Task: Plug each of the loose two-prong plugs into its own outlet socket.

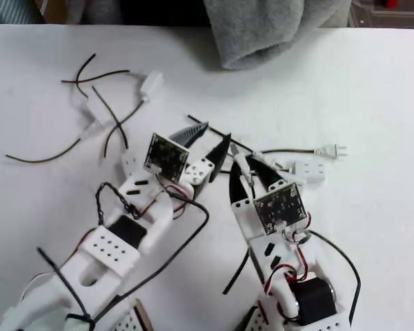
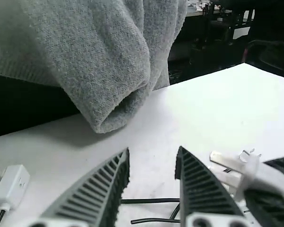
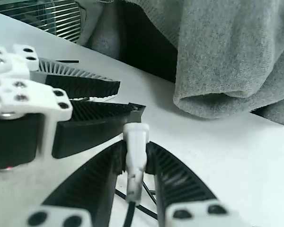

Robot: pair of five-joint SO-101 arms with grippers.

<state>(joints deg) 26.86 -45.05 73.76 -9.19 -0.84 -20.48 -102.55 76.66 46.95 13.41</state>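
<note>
My right gripper (image 1: 243,163) is shut on a small white plug (image 1: 240,161) just above mid-table; the plug (image 3: 135,142) stands upright between its black fingers, cable trailing down. My left gripper (image 1: 217,131) is open right beside it, and the left wrist view shows nothing between its ribbed fingers (image 2: 104,189). A loose two-prong plug (image 1: 333,149) on a dark cable lies to the right. A white outlet socket (image 1: 308,172) sits just below that plug. More white sockets (image 1: 152,84) on black wires lie at the upper left, one of them (image 2: 12,184) near my left gripper.
Grey knit fabric (image 1: 262,31) hangs over the table's far edge, ahead of both grippers. Loose black wires (image 1: 100,79) curl across the upper left. Bare white table (image 1: 372,89) lies to the far right.
</note>
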